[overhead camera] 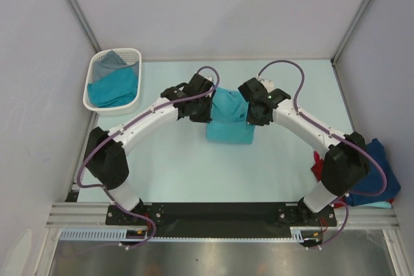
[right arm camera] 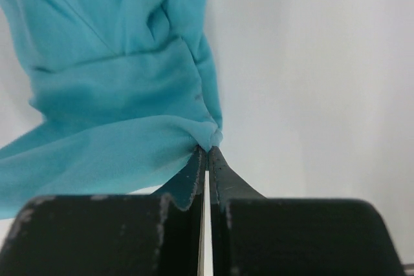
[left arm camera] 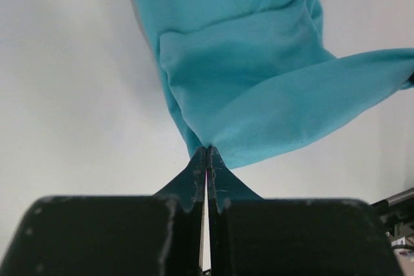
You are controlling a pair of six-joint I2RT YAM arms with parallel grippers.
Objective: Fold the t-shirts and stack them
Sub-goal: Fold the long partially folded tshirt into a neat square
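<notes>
A teal t-shirt (overhead camera: 229, 119) hangs stretched between both grippers over the middle of the table, its lower part resting on the surface. My left gripper (overhead camera: 206, 106) is shut on its left edge; in the left wrist view the teal t-shirt (left arm camera: 259, 82) bunches at the gripper (left arm camera: 206, 150) tips. My right gripper (overhead camera: 252, 109) is shut on the right edge, and the teal t-shirt (right arm camera: 116, 108) gathers at the gripper (right arm camera: 207, 150) in the right wrist view. More t-shirts lie around: a navy one (overhead camera: 381, 172) and a red one (overhead camera: 317, 167) at the right edge.
A white slotted basket (overhead camera: 94, 75) at the back left holds a teal shirt (overhead camera: 115, 88) and a grey shirt (overhead camera: 111, 60). Grey walls enclose the table on three sides. The arm bases sit on a black bar (overhead camera: 220, 214) at the near edge.
</notes>
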